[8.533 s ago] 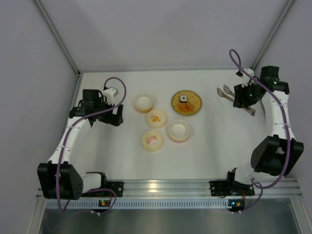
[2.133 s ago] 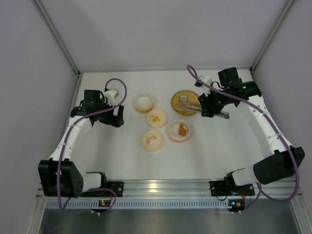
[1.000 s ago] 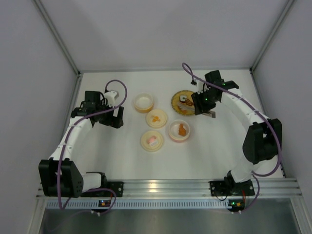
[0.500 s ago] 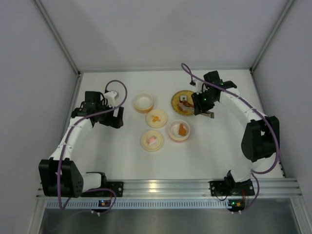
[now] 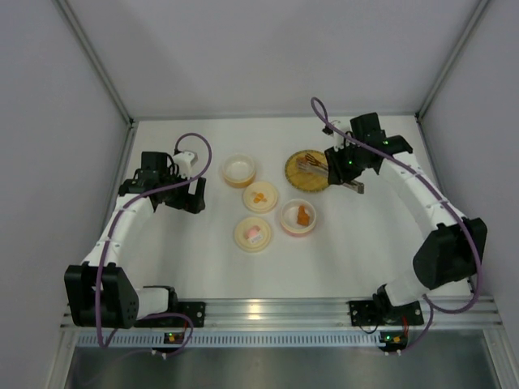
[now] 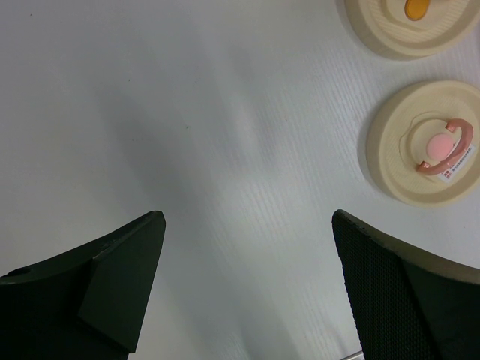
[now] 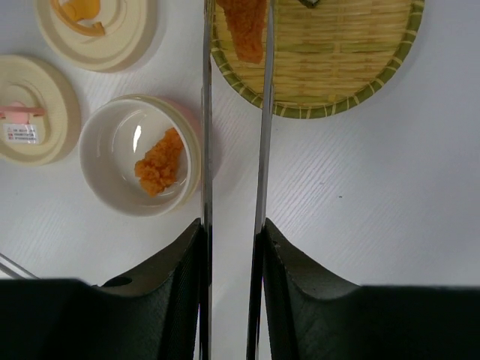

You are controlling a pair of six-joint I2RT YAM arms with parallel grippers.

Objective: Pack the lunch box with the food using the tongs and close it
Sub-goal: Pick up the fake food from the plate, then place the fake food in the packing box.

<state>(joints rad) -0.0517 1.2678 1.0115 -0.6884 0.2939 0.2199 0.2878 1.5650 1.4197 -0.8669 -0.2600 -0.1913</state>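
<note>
Holding tongs (image 7: 206,112) clenched in your right tool (image 7: 231,229), chunk (image 7: 244,26) between tips at frame top; bowl (image 7: 112,161) lies lower left of it.

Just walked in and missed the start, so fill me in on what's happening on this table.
The right gripper holds the tongs, whose arms pinch an orange chunk over the woven plate. Whether it is lifted clear I cannot tell. A second chunk lies in the pink-rimmed bowl. The left gripper hangs open above bare table beside the lids, handling nothing.
</note>
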